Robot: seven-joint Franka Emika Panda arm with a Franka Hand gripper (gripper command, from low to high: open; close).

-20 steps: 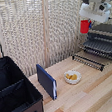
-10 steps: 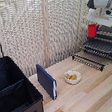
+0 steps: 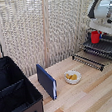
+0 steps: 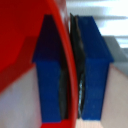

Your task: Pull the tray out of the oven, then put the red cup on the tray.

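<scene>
Above the tray [image 3: 102,46], pulled out over the oven [image 3: 106,39] door: red cup [image 3: 95,36], held off the rack, rim pinched between the blue fingers [image 4: 49,70], jaws clenched on its wall. Farther from the oven on the table [image 3: 96,90]: pale bowl [image 3: 72,77] with yellow food, then an upright blue book [image 3: 46,81], then a big black case [image 3: 14,95].

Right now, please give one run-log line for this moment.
gripper: shut on red cup | cup: above tray | oven door: open
</scene>
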